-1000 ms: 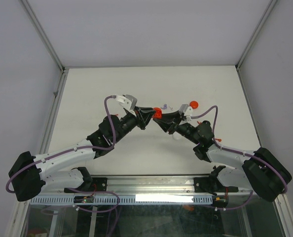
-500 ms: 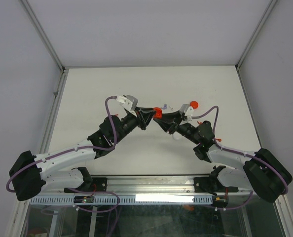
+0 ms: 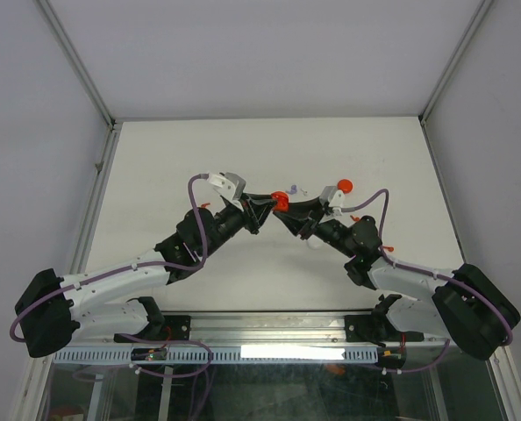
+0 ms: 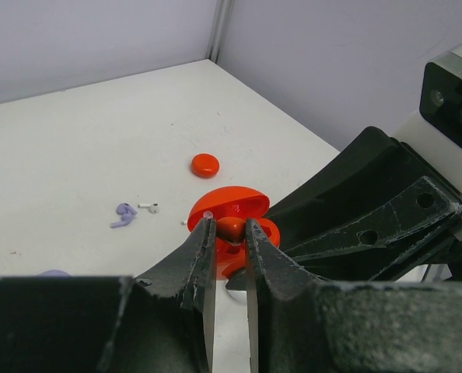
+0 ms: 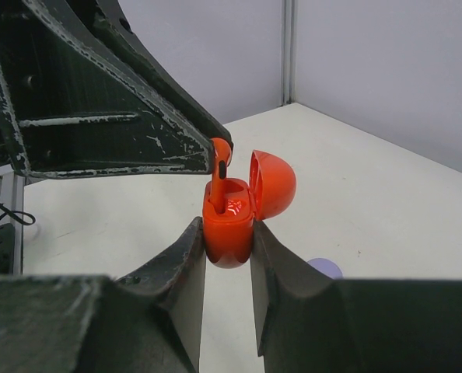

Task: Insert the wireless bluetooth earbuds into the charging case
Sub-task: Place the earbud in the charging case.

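Meeting mid-frame, left pincer [image 4: 229,226] pinched a red earbud [image 5: 220,152] at the open charging case [image 5: 271,183] the right pincer [image 5: 227,230] gripped.

— What sort of place is this?
— A robotics lab, some kind of test cell. A left arm [image 3: 120,279] and a right arm [image 3: 410,276] are bolted to a metal rail [image 3: 269,326] along the bottom of the top view.
— Anything else?
— A bare white table [image 3: 155,158], plain grey walls [image 3: 32,132], metal posts [image 3: 76,61] in the upper corners, a slotted duct [image 3: 94,355] at lower left, and purple cables [image 3: 190,189] along the arms.
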{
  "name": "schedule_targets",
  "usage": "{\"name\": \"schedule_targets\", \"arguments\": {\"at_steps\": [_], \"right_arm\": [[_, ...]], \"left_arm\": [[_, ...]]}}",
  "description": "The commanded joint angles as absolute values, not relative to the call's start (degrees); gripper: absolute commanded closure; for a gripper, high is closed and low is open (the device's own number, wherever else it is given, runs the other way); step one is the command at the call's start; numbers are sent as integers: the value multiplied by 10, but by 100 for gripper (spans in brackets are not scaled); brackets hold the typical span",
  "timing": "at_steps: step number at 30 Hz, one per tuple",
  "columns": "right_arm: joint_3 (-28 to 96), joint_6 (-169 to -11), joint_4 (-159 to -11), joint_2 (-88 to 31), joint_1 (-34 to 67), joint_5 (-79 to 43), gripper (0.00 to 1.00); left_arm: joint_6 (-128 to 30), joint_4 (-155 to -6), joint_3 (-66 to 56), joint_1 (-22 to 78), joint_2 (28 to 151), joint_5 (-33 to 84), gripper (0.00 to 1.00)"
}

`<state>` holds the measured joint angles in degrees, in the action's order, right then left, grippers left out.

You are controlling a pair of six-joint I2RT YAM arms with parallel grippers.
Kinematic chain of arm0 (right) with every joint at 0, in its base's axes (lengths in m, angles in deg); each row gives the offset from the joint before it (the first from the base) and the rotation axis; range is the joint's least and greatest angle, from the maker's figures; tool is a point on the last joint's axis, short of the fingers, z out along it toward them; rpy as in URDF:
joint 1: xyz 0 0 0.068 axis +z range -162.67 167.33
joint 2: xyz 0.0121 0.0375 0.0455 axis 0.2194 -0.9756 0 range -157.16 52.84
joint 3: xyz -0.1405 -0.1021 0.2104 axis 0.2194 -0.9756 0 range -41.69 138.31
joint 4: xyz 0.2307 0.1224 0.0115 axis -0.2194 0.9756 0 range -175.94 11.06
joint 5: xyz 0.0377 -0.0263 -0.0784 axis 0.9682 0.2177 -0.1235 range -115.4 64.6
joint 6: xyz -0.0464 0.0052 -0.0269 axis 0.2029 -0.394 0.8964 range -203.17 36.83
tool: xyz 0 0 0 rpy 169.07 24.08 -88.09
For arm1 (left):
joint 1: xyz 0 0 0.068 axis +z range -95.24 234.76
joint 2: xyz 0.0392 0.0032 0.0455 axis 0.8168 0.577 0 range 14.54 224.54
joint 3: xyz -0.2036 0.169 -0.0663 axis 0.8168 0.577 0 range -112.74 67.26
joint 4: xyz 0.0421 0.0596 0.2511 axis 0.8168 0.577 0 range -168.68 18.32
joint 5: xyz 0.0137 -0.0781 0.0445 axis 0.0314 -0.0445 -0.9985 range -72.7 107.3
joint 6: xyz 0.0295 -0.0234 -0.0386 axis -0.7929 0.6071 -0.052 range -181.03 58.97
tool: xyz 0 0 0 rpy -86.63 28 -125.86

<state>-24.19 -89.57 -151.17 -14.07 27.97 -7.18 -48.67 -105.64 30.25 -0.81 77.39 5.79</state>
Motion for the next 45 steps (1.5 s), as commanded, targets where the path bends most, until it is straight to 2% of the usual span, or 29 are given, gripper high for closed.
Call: {"name": "schedule_targets", "arguments": {"at_steps": [1, 13, 18, 23, 27, 31, 37, 45], "right_arm": [[-236, -899, -1565, -127, 282, -82, 100], [-237, -897, -1564, -130, 282, -82, 100], [-238, -896, -1564, -128, 282, -82, 100], [-241, -893, -1561, -125, 282, -84, 100], [-242, -891, -1556, -121, 282, -83, 100], [-239, -890, -1551, -119, 281, -67, 100], [-229, -899, -1539, -113, 279, -35, 100], [-216, -916, -1526, -108, 276, -2, 100]], "left_arm": [[-507, -1065, 298, -15, 763, 57, 87], [-492, -1039, 294, -19, 761, 68, 78], [-482, -1023, 283, -19, 758, 72, 68], [-456, -998, 266, -18, 746, 76, 54], [-434, -961, 247, -17, 730, 75, 48], [-419, -912, 216, -3, 723, 109, 44], [-387, -892, 204, 52, 720, 228, 40], [-350, -900, 209, 99, 724, 343, 42]]}}
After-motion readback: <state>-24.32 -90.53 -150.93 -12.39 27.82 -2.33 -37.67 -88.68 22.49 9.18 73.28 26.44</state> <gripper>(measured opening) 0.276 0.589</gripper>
